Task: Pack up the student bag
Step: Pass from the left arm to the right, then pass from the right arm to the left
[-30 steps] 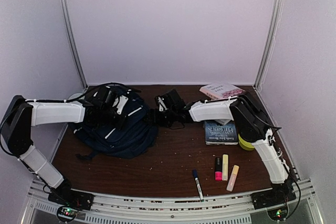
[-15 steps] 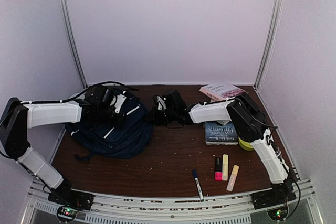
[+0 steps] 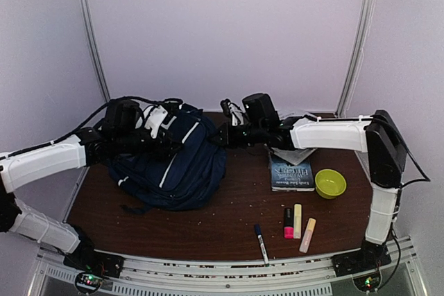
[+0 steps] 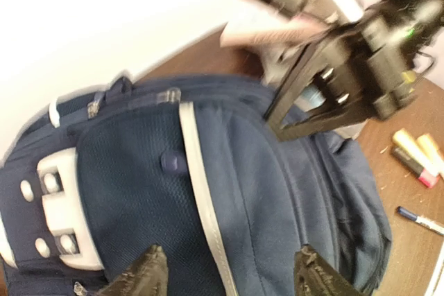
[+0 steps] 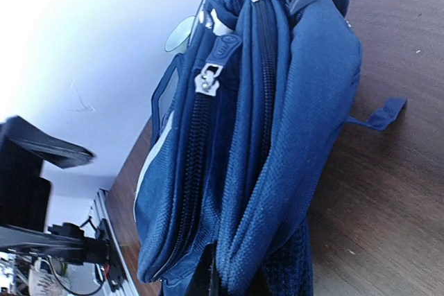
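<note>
Student bag (image 3: 177, 168) stands propped on the left half of the table (image 3: 229, 220). The right gripper (image 3: 223, 134) pinches its right top edge, likely to hold it upright. The left gripper (image 4: 229, 279) hovers spread over its front panel, probably ready for a zipper.

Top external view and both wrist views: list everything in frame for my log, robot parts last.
student bag: one, navy with white stripes, left-centre of the table.
blue book: one, blue cover, right of the bag.
pale book: one, whitish, behind the blue book, mostly hidden under the right arm.
bowl: one, yellow-green, right side.
highlighters: three, pink, yellow and peach, right front.
pen: one, white with blue cap, front centre.
table: one, dark brown wood.
left gripper: one, black, open over the bag's front.
right gripper: one, black, shut on the bag's right edge.
</note>
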Robot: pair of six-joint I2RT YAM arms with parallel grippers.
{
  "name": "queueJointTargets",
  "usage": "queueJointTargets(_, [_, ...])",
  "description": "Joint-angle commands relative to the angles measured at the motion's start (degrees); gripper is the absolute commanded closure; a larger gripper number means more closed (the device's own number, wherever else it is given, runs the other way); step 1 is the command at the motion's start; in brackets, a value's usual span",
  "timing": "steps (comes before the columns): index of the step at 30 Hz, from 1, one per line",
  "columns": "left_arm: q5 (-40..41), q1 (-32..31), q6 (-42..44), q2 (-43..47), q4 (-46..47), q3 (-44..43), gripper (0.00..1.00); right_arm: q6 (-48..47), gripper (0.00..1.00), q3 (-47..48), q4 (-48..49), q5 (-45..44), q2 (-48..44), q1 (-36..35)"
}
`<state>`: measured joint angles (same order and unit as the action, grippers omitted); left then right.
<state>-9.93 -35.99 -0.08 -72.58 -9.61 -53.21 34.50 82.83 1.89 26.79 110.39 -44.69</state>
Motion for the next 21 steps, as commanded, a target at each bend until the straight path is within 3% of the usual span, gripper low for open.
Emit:
queueJointTargets(1, [-4.9, -0.5, 1.3, 4.3, 5.2, -2.3, 0.29, -15.1, 1.0, 2.6, -3.5, 1.3, -8.3, 0.6])
queueJointTargets(4, [-4.3, -0.5, 2.1, 5.6, 1.8, -4.5, 0.26, -27.6, 1.0, 8.0, -15.3, 4.2, -11.0, 0.6])
queueJointTargets(8, [-5.1, -0.5, 2.5, 8.1, -1.0, -6.6, 0.25, -38.8, 1.0, 10.9, -22.8, 3.4, -15.9, 0.5])
queueJointTargets(13, [-8.8, -0.5, 6.5, 13.6, 0.8, -5.5, 0.25, -48.7, 1.0, 10.5, -22.5, 4.4, -22.4, 0.3])
queueJointTargets(18, [-4.2, -0.5, 11.9, 19.1, 1.7, -4.6, 0.23, -57.2, 1.0, 5.6, -17.8, 1.8, -27.4, -1.4])
queueJointTargets(20, [-2.4, -0.5, 13.9, 20.1, 0.6, -4.7, 0.16, -61.5, 1.0, 3.5, -17.7, 1.5, -29.0, -2.2])
queueJointTargets(21, [-1.5, -0.4, 14.9, 20.5, -0.4, -5.0, 0.05, -63.4, 1.0, 2.2, -17.3, 1.6, -29.7, -2.5])
